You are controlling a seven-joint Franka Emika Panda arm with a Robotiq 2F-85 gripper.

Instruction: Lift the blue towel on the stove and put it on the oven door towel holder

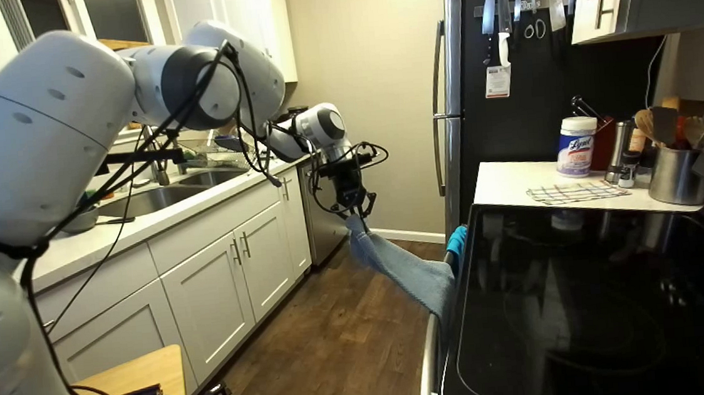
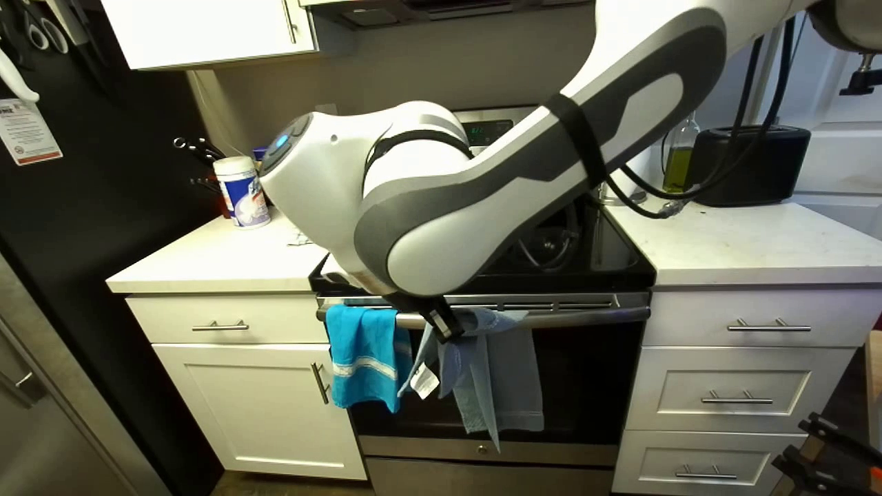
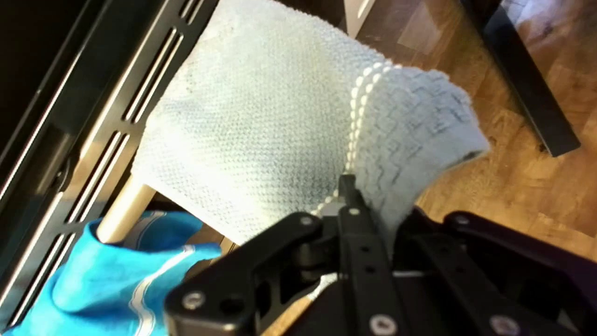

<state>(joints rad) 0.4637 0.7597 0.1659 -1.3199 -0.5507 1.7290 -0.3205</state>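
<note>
The slate-blue towel (image 1: 403, 270) is stretched from my gripper (image 1: 359, 212) across to the oven front and lies over the oven door towel holder (image 1: 428, 356). In an exterior view, folds of the towel (image 2: 515, 382) hang below the bar (image 2: 586, 316) in front of the dark oven door. My gripper (image 3: 371, 201) is shut on the towel near its stitched hem, out from the bar. Towel cloth (image 3: 261, 107) hides part of one finger and most of the holder (image 3: 125, 212) in the wrist view. The black glass stove (image 1: 562, 313) stands behind the bar.
A turquoise towel (image 2: 365, 358) with a white stripe hangs on the same bar beside the blue towel. White counters (image 2: 220, 255) flank the stove. Opposite are sink cabinets (image 1: 232, 276), with wooden floor (image 1: 331, 331) between. A dark fridge (image 1: 528, 114) stands at the back.
</note>
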